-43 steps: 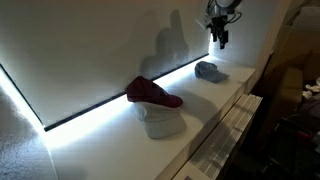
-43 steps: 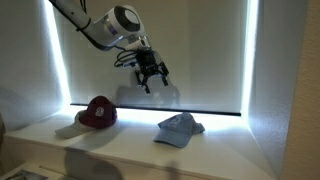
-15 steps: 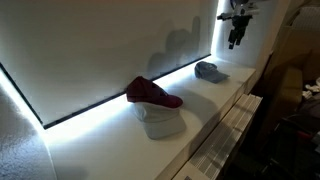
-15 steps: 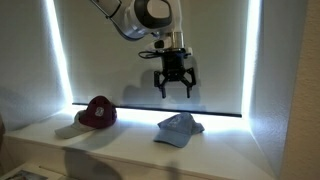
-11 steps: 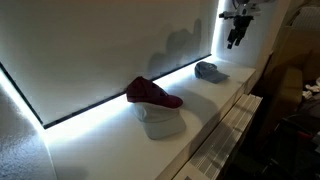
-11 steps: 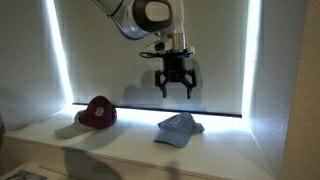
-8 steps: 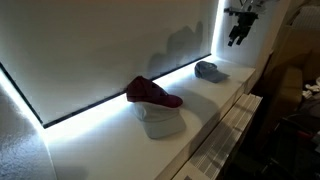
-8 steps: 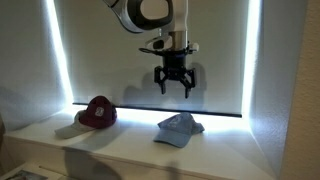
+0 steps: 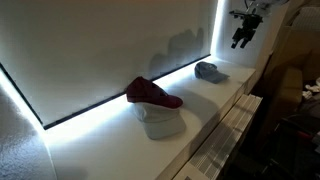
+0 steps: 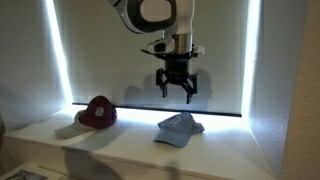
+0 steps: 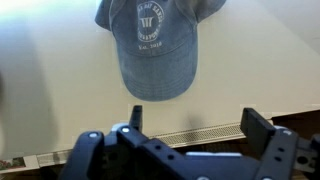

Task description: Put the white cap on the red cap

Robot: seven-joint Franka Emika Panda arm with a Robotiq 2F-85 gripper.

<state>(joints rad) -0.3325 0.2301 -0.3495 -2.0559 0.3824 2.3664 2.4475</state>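
Sideways travel is what's changed since the earlier shots: the pincer [image 10: 176, 95] has been carried from a spot between the caps to a place over the blue cap [image 10: 178, 128]. The caps themselves haven't been shifted at all.

The pincer's fingers [image 10: 162, 92] are spread wide, and nothing is held between them. It's hung up in the air with the fingers pointed down, nothing touched. In an exterior view the pincer [image 9: 240, 42] is seen high up by the bright light strip [image 9: 217, 30].

The blue cap [image 9: 210, 71] is laid on the shelf [image 10: 130, 150] pretty much straight below the pincer, well apart from it. In the wrist view the pincer [image 11: 195, 125] is framed at the bottom and the blue cap [image 11: 153, 45] is seen beyond the fingertips, bluish grey in this light, with a pale logo printed on its front and the brim turned toward the fingers.

The red cap [image 10: 99, 111] is parked lower and well off to one side of the pincer, on the same shelf. In an exterior view the red cap [image 9: 150, 94] is resting on top of a bulkier whitish cap [image 9: 160, 122].
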